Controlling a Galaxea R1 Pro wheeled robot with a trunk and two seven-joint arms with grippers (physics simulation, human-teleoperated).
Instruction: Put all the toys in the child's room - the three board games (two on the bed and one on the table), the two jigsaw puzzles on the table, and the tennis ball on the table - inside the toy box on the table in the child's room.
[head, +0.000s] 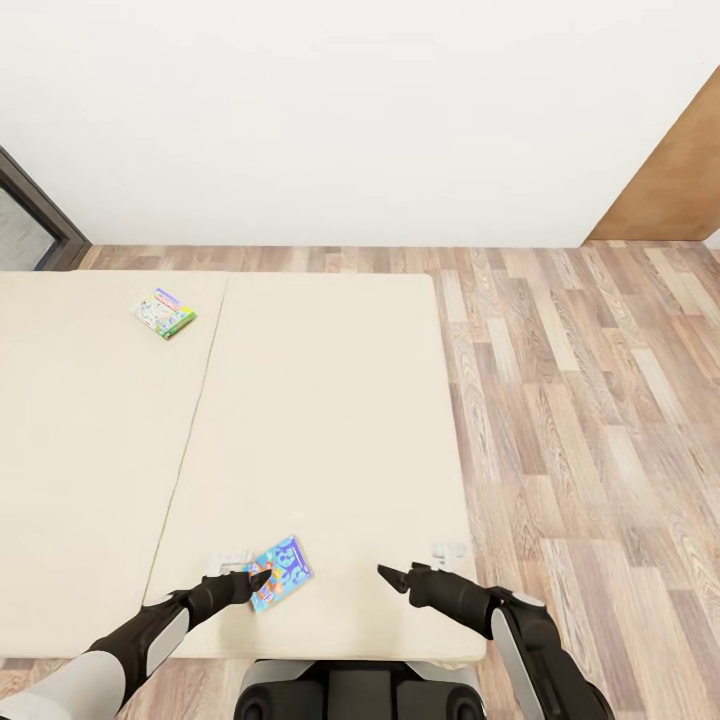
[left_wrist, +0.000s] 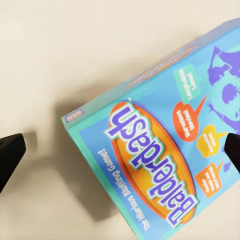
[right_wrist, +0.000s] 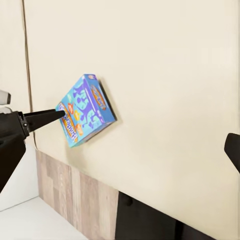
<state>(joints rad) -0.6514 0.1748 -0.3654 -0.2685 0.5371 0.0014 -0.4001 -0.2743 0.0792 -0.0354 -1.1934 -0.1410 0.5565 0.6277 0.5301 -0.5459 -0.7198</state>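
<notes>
Near the bed's (head: 330, 420) front edge lies the mostly blue board game (head: 279, 572), with the left gripper (head: 262, 577) at its near corner, fingers spread wide and nothing pinched; in the left wrist view its dark fingertips (left_wrist: 10, 155) straddle the box. The right gripper (head: 392, 577) hovers empty beside it, apparently spread as well. A green-bordered board game (head: 164, 313) sits well apart toward the far edge. Picking up the blue box seems the step in hand; next, the fingers must close on its thin edge.
</notes>
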